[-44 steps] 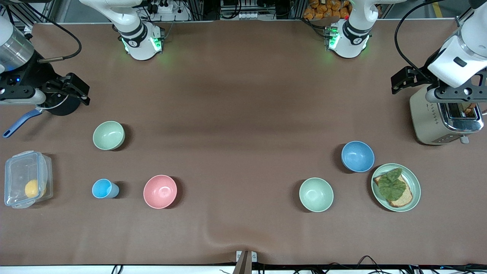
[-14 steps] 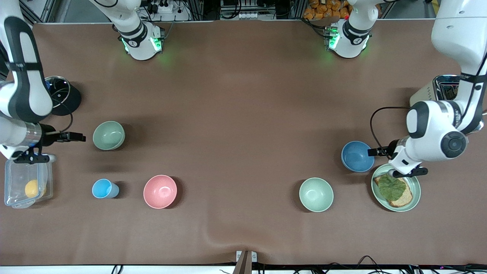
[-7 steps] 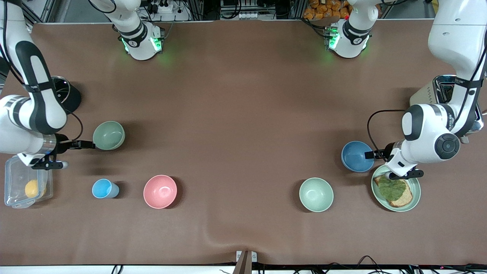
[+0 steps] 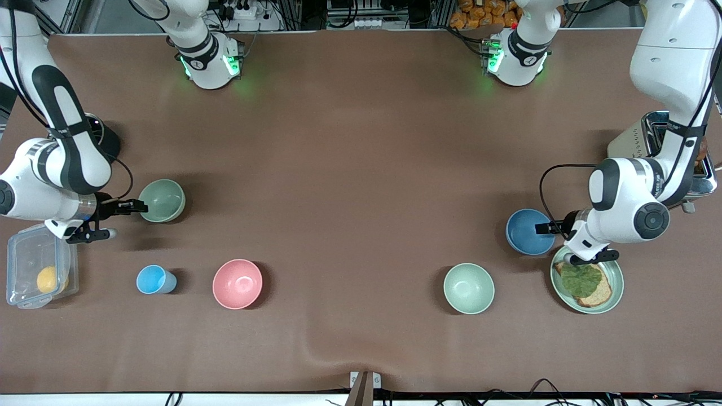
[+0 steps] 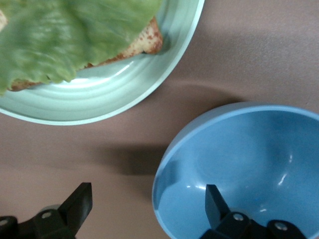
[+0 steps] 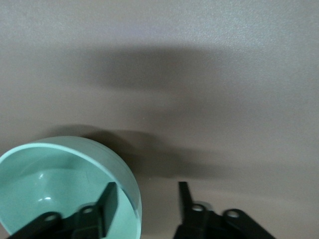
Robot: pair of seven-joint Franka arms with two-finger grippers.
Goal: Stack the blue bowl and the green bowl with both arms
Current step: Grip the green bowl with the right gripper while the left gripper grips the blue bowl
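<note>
The blue bowl [image 4: 525,234] stands upright at the left arm's end of the table, beside the toast plate. My left gripper [image 4: 542,228] is open and low at its rim. In the left wrist view one finger [image 5: 215,200] is inside the blue bowl [image 5: 249,164] and the other [image 5: 76,204] is outside over the cloth. The sage-green bowl [image 4: 163,200] stands at the right arm's end. My right gripper [image 4: 135,207] is open across its rim. In the right wrist view one finger [image 6: 107,201] is inside the green bowl [image 6: 45,179] and the other [image 6: 184,199] is outside.
A green plate [image 4: 619,282] with toast and lettuce touches close to the blue bowl. A paler mint bowl [image 4: 469,288], a pink bowl [image 4: 237,283] and a light-blue cup [image 4: 155,279] stand nearer the front camera. A plastic box [image 4: 34,270], a black pot [image 4: 104,141] and a toaster [image 4: 654,129] sit at the table's ends.
Both arms have swung down from the table's ends to the bowls. The right gripper has slid to the green bowl's rim, and the left gripper has moved onto the blue bowl's rim.
</note>
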